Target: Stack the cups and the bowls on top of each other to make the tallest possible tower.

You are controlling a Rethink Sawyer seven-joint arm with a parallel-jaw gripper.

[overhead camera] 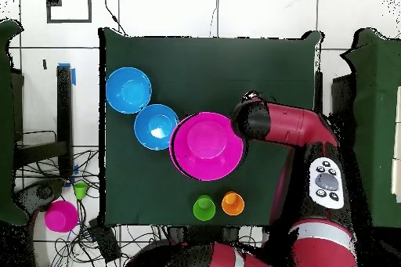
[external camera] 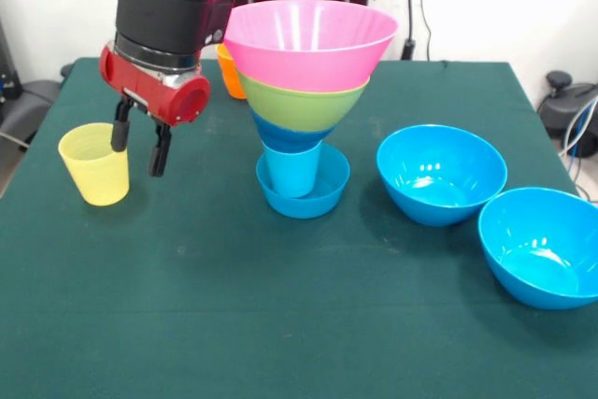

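Observation:
The tower point(external camera: 304, 100) stands mid-table: a small blue bowl point(external camera: 304, 195) at the base, a light blue cup point(external camera: 291, 170) in it, then a blue bowl, a lime green bowl and the pink bowl point(external camera: 310, 39) on top. From above only the pink bowl point(overhead camera: 207, 145) shows. My gripper point(external camera: 138, 144) is open and empty, just right of the upright yellow cup point(external camera: 93, 165); one finger point(external camera: 120, 130) overlaps the cup's rim, and I cannot tell whether it touches. The orange cup point(external camera: 230, 72) stands behind the tower. The green cup point(overhead camera: 204, 207) and orange cup point(overhead camera: 233, 203) stand side by side near my base.
Two large blue bowls point(external camera: 441, 173) point(external camera: 542, 245) sit upright to the right of the tower; they also show in the overhead view point(overhead camera: 155, 126) point(overhead camera: 129, 89). My arm point(overhead camera: 286, 127) hides the yellow cup from above. A pink object point(overhead camera: 60, 215) lies off the table.

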